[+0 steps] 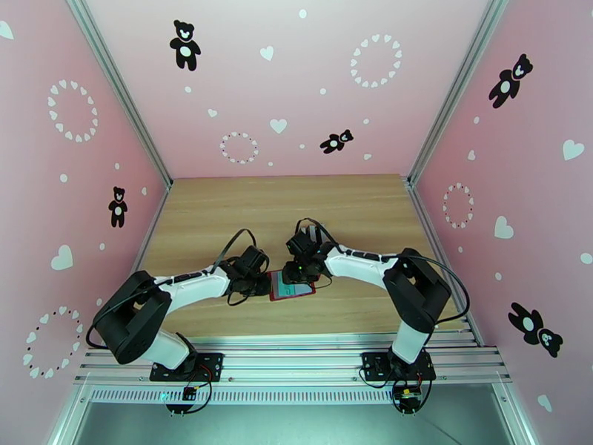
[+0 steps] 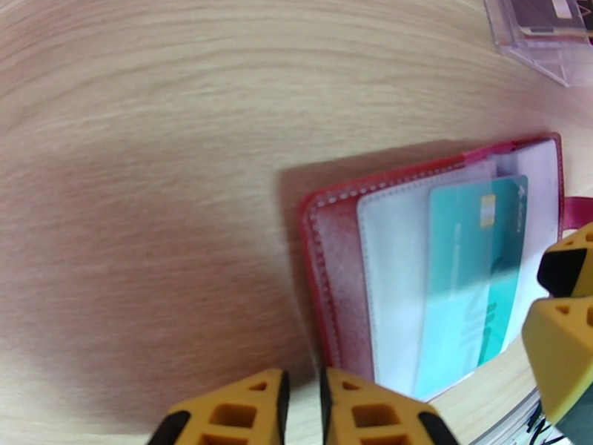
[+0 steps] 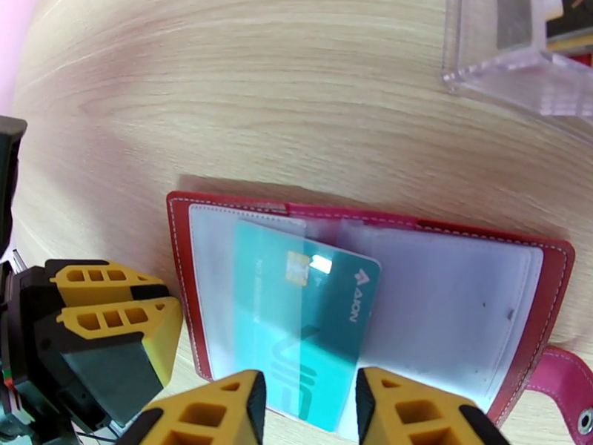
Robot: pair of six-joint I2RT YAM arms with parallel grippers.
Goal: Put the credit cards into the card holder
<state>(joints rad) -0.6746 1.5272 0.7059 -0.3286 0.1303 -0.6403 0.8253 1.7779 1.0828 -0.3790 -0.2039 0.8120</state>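
Observation:
The card holder (image 1: 290, 288) lies open on the table, dark red with clear inner pockets (image 3: 445, 305). A teal credit card (image 3: 304, 320) rests tilted on its left page, one corner over the spine. My right gripper (image 3: 310, 387) is open over the card's near end. The same card (image 2: 474, 276) shows in the left wrist view, beside the right gripper's fingers (image 2: 556, 350). My left gripper (image 2: 304, 391) is shut on nothing, at the holder's outer edge (image 2: 319, 305). From above, the left gripper (image 1: 259, 283) and right gripper (image 1: 302, 274) flank the holder.
A clear plastic slotted rack (image 3: 511, 61) stands just beyond the holder, with a dark card (image 2: 537, 12) in it. Bare wooden table (image 1: 296, 209) stretches toward the pink back wall. The red snap tab (image 3: 571, 394) sticks out at the holder's right edge.

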